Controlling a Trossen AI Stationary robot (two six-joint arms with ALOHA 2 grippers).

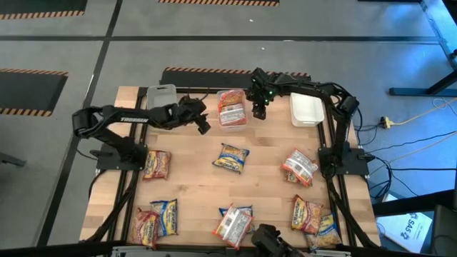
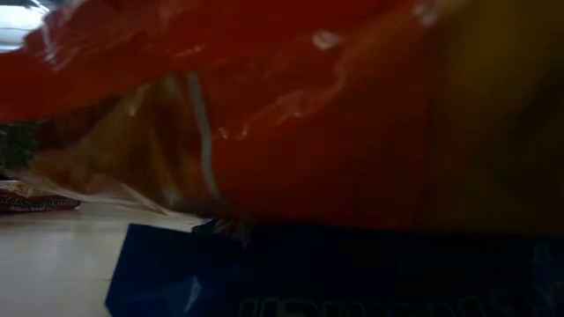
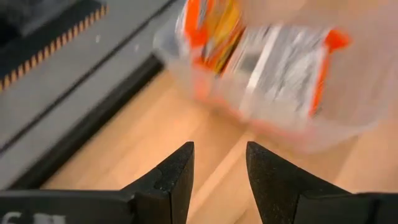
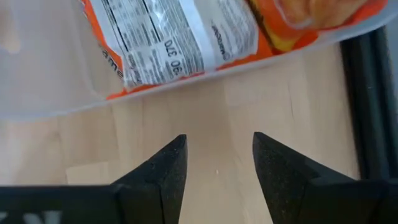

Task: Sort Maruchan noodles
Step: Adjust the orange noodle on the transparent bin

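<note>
Risk lies chiefly with the clear middle bin (image 1: 232, 108) at the far edge of the surface (image 1: 193, 178), already holding pink-orange Maruchan noodles (image 1: 231, 100); with an arm close on either side, a careless swing could knock or tip it. Remaining packets (image 1: 230, 158) lie scattered nearer than this bin, unsorted. Left gripper (image 1: 203, 126) and right gripper (image 1: 258, 111) flank it, jaws parted and empty, touching nothing.
</note>
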